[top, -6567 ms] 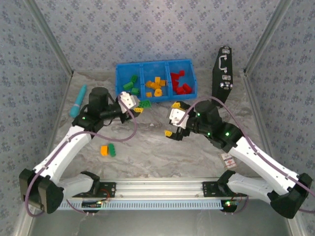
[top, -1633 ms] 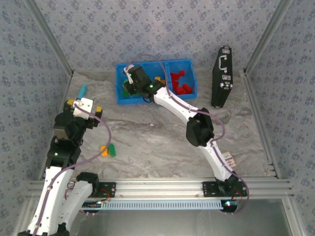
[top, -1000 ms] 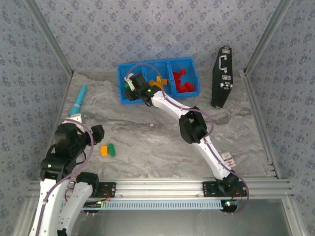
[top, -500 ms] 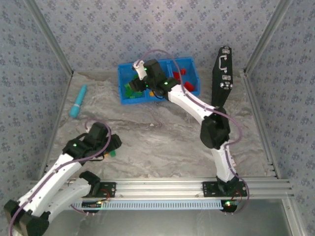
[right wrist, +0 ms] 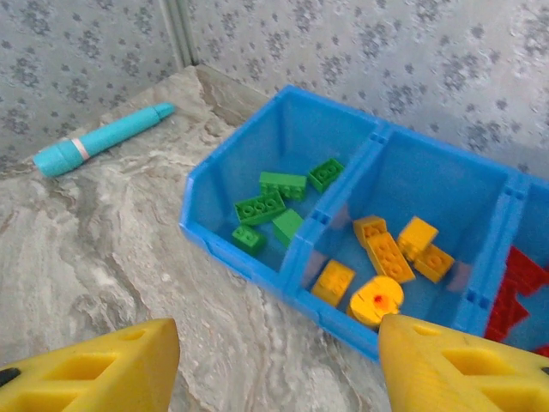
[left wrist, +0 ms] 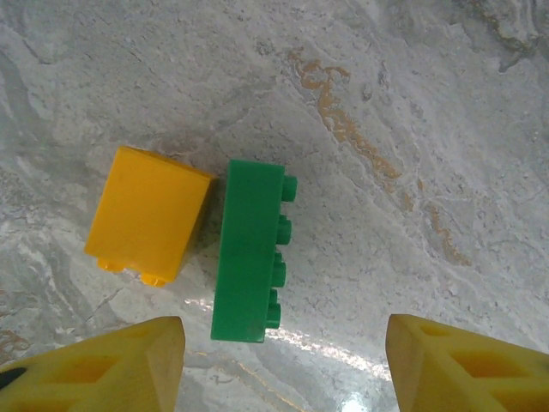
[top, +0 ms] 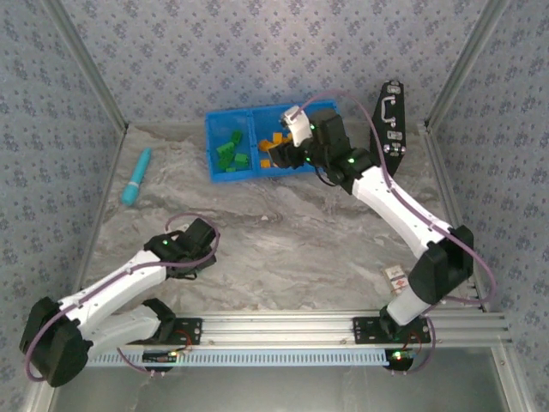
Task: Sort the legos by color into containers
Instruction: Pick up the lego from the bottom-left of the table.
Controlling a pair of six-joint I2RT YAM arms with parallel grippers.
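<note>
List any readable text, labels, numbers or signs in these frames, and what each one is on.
No text is legible.
Small white card: red and dark print, too small to read.
Teal cylinder tool: a white band, no lettering that can be made out.
Black case: metal latches and a handle, no label seen.
Green brick and orange-yellow brick: close up, no marking visible.

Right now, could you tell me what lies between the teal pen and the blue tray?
Nothing: in the right wrist view, the stretch between the pen and the tray is bare marble tabletop.
</note>
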